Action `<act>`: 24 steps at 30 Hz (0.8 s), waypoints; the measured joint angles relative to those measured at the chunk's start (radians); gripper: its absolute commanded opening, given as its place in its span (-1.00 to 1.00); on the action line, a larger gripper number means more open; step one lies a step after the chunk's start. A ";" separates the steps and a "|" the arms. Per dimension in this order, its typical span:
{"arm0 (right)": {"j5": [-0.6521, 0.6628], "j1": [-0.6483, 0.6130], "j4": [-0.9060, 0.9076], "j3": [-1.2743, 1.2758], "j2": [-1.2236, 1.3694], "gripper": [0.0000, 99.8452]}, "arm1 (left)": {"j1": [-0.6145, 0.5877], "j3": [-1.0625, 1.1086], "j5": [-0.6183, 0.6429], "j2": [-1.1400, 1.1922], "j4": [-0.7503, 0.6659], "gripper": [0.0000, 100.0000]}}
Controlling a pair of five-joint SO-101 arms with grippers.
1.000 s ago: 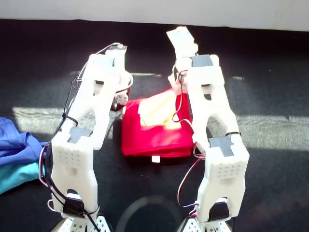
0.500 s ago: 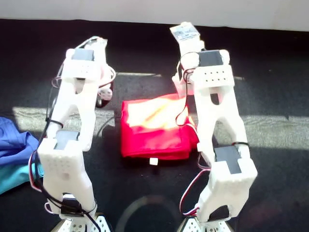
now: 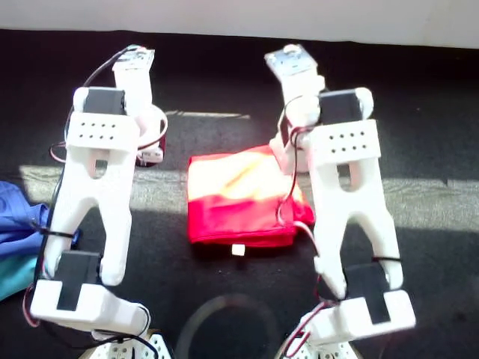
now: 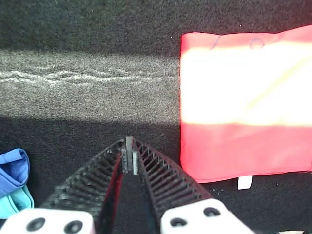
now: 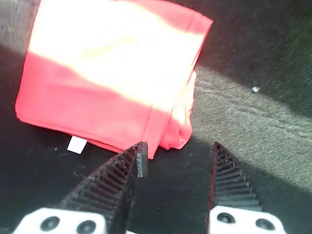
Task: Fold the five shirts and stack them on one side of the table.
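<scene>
1. A folded red shirt [image 3: 239, 198] lies flat on the dark table [image 3: 419, 149] between the two arms. A broad band of sunlight falls across its middle.
2. A small white tag [image 3: 238, 250] pokes out from the red shirt's edge nearest the arm bases and rests on the table.
3. The left gripper [image 4: 129, 146] hangs above bare table just beside the red shirt's left edge. Its ribbed fingers [image 4: 161, 178] are pressed together at the tips, with nothing between them.
4. The right gripper [image 5: 178, 148] hovers just off the red shirt's right corner, on the side nearest the arm bases. Its fingers are spread wide apart and hold nothing. One fingertip sits close to the shirt's edge, though it does not touch the cloth.
5. At that same corner the red shirt's layers show as stacked folds, slightly bulging outward.
6. A crumpled blue shirt [image 3: 19, 217] lies well to the left of the red shirt. A teal shirt [image 3: 11, 273] touches it on the side nearer the arm bases.
</scene>
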 measured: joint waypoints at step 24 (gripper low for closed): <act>0.180 -0.137 -0.641 1.068 -0.330 -0.59 | -0.002 0.215 -0.008 -0.101 -0.129 -0.98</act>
